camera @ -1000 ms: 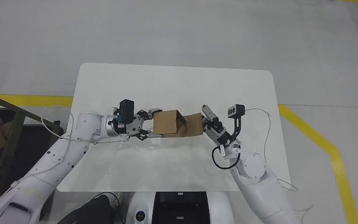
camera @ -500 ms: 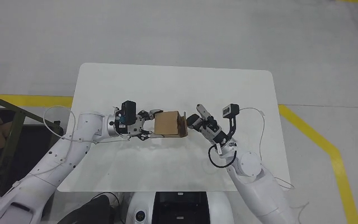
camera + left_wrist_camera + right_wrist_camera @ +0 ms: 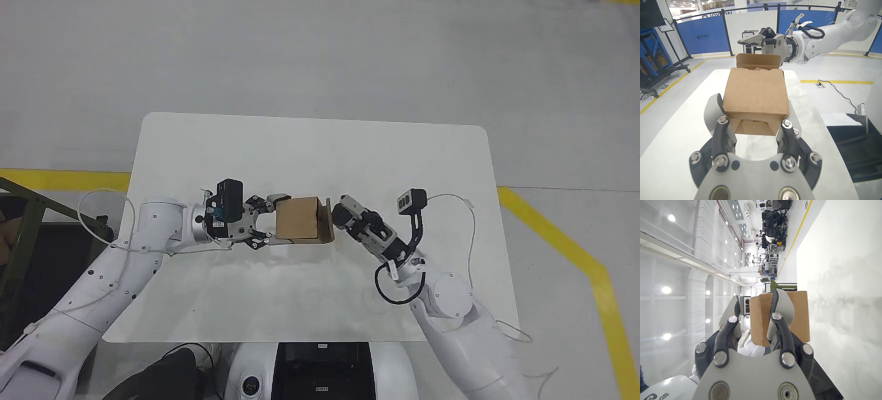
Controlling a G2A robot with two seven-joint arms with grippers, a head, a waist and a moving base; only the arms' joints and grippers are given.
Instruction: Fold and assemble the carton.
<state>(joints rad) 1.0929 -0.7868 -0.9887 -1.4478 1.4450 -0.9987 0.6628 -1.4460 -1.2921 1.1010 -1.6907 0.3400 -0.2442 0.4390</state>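
Carton (image 3: 300, 220), just one, held by left gripper (image 3: 272, 220), right gripper (image 3: 343, 212) beside.

Left gripper (image 3: 754, 110) clamps the carton (image 3: 755, 89); right gripper (image 3: 756, 296) faces it, fingers (image 3: 782, 307) apart.

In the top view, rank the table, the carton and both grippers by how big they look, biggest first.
1. table
2. carton and left gripper, which is spread wide: too close to rank
3. right gripper, seen narrow
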